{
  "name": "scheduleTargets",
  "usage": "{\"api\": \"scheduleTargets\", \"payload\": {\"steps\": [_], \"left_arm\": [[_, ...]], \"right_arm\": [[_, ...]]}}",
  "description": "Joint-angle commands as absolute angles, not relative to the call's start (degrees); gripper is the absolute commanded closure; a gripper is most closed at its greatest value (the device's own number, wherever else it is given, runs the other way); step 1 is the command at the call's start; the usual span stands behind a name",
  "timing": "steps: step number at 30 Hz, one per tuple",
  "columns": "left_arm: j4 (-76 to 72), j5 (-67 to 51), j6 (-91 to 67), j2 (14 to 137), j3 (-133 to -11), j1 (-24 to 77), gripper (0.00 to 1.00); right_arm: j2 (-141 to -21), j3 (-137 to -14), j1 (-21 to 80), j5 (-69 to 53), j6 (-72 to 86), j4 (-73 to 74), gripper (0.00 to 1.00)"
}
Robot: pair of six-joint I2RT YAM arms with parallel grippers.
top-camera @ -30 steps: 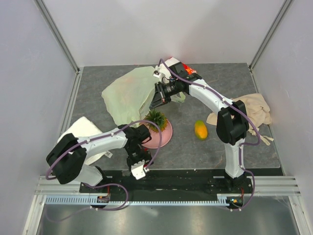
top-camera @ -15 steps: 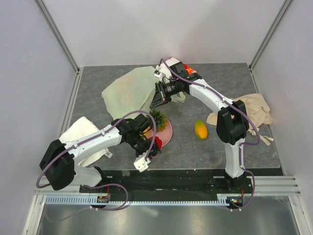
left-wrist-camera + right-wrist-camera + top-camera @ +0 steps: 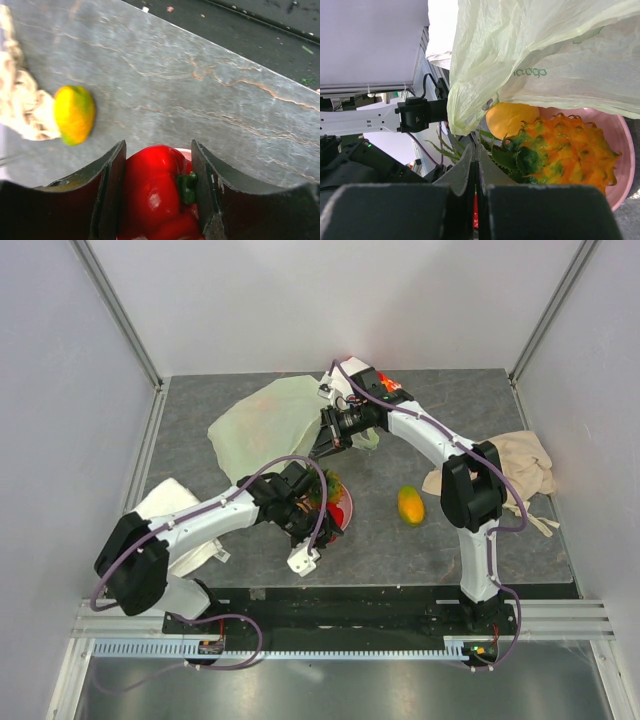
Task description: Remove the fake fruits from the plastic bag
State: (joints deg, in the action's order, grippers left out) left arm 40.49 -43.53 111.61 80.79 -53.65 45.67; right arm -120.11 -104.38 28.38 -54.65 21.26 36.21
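— Left gripper (image 3: 159,150): how is it seen to be set?
— Its jaws are held partly open and are pressed against both sides of a pepper (image 3: 150,195), which is lodged between them over a pink plate (image 3: 622,165).
— How is the pepper described?
— It is seen as glossy and bright red, with a short green stem turned toward one jaw.
— What is found further right?
— On the plate a pineapple (image 3: 560,150) is laid, spiky, orange mottled with green, its leafy crown close to the left gripper; a round orange (image 3: 507,117) is tucked just beside it. Behind them the bag (image 3: 545,40), thin, pale green and crinkled, is held up by its edge in the right gripper (image 3: 475,150), whose jaws are shut tight on the film. Farther right a yellow-and-green mango (image 3: 410,505) is seen on the table (image 3: 450,410), apart from the plate, near a beige cloth (image 3: 515,465).
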Motion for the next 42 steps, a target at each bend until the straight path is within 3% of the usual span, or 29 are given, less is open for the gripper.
{"api": "scheduleTargets", "payload": {"steps": [1,24,25,26,28,30,31,34,42], "left_arm": [[44.11,-43.86,117.68,83.67,-57.74,44.48,0.98],[44.56,-36.48,120.67,89.12,-53.17,40.87,0.97],[43.78,-36.56,120.41,89.38,-53.09,40.87,0.92],[43.42,-36.56,119.54,89.47,-53.09,40.78,0.8],[42.72,-36.21,119.27,89.56,-53.09,40.78,0.73],[42.54,-36.47,118.31,89.39,-53.17,40.69,0.61],[42.63,-36.82,117.52,88.78,-53.17,40.61,0.49],[42.45,-38.75,115.76,86.41,-52.91,40.61,0.36],[42.45,-42.98,110.66,82.36,-53.09,40.61,0.27]], "right_arm": [[-120.41,-105.03,28.48,-55.28,22.06,34.63,1.0],[-119.62,-103.54,27.51,-55.63,22.5,33.93,1.0],[-119.45,-103.45,27.42,-55.63,22.5,33.93,1.0],[-119.53,-103.36,27.6,-55.81,22.41,33.93,1.0],[-119.62,-103.36,27.42,-55.72,22.59,33.93,1.0],[-119.71,-103.36,27.33,-55.9,22.76,34.01,1.0],[-119.79,-103.45,27.33,-55.9,22.76,34.01,1.0],[-119.88,-103.45,27.25,-55.9,22.85,34.01,1.0],[-120.5,-103.8,26.98,-55.9,23.11,33.93,1.0]]}}
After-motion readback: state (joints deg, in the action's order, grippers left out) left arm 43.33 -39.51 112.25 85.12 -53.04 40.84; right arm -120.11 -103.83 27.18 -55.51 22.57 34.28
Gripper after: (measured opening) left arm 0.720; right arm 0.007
